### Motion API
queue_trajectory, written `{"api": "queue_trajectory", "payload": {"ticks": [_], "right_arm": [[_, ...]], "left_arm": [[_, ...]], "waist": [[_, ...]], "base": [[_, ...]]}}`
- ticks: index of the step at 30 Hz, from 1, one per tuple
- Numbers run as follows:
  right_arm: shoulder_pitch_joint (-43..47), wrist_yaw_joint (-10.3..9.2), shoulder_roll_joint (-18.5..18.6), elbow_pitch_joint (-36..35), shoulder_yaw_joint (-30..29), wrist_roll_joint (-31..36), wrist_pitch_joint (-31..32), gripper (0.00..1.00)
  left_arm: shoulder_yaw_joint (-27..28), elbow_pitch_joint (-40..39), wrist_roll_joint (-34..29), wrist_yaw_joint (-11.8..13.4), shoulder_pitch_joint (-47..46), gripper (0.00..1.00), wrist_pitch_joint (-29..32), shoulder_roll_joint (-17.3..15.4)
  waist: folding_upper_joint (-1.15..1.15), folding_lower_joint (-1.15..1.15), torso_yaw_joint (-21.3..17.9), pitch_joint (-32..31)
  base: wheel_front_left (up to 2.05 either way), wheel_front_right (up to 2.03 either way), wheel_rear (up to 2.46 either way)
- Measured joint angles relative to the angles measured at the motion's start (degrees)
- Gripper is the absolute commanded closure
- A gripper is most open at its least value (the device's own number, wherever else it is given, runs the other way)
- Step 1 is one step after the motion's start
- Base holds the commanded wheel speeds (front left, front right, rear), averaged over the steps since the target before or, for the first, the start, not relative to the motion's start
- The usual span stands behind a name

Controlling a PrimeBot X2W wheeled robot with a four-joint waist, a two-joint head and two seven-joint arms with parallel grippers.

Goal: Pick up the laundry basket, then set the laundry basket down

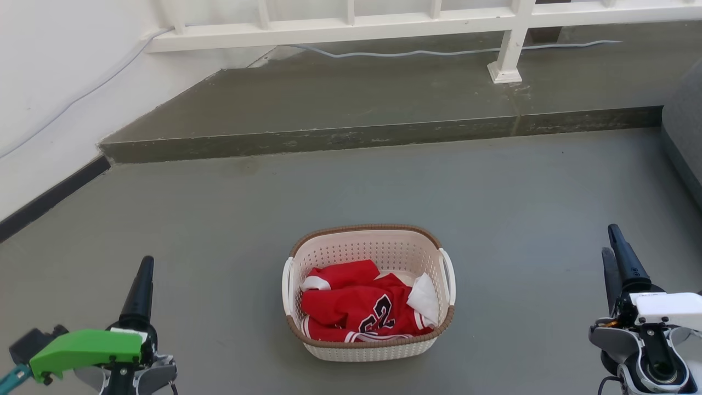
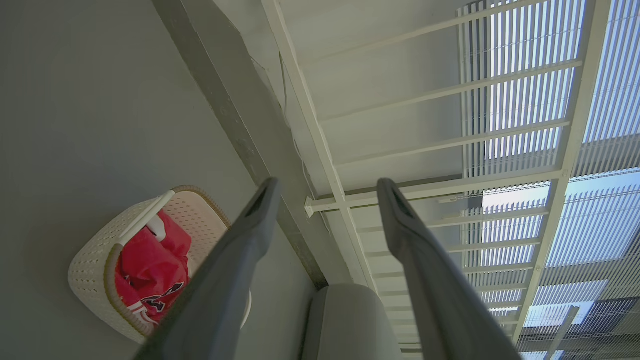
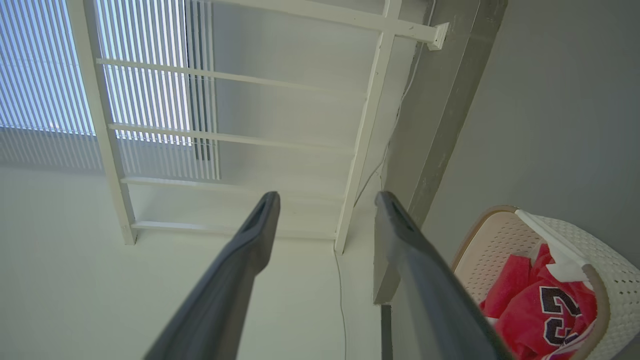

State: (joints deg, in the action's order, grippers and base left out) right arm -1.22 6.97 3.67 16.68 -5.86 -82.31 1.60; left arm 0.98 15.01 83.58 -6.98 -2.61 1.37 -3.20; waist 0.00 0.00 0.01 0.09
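The laundry basket (image 1: 373,351), cream perforated plastic with a brown woven rim and white side handles, stands on the grey floor in the lower middle of the head view. A red jersey (image 1: 351,304) and a white cloth lie inside it. My left gripper (image 1: 145,263) hangs at the lower left, well apart from the basket. My right gripper (image 1: 609,241) is at the lower right, equally clear of it. In the left wrist view my left gripper (image 2: 328,185) is open and empty, with the basket (image 2: 87,270) at lower left. My right gripper (image 3: 326,196) is open too, the basket (image 3: 617,270) at lower right.
A raised concrete step (image 1: 384,134) crosses the floor behind the basket, with a white railing (image 1: 340,24), its post base (image 1: 503,71) and a grey cable (image 1: 439,53) on it. A wall with dark skirting (image 1: 49,200) runs at left. A grey cushion (image 1: 685,126) sits at far right.
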Motion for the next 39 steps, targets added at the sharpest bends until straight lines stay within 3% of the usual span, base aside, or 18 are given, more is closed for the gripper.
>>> {"api": "queue_trajectory", "payload": {"ticks": [14, 39], "right_arm": [[-0.92, -1.10, 3.16, -1.04, 2.92, 12.70, -2.67, 0.00], [-1.19, -5.68, 5.89, -1.53, 10.69, 35.50, -7.20, 0.00]], "left_arm": [[-3.08, -1.00, -12.23, 0.11, -1.21, 0.00, -2.78, -3.08], [-9.81, -2.60, -35.15, 4.99, -1.24, 0.00, -7.08, -5.61]], "waist": [[0.00, 0.00, 0.13, -0.27], [0.00, 0.00, 0.18, -0.90]], "base": [[0.00, 0.00, 0.00], [0.00, 0.00, 0.00]]}}
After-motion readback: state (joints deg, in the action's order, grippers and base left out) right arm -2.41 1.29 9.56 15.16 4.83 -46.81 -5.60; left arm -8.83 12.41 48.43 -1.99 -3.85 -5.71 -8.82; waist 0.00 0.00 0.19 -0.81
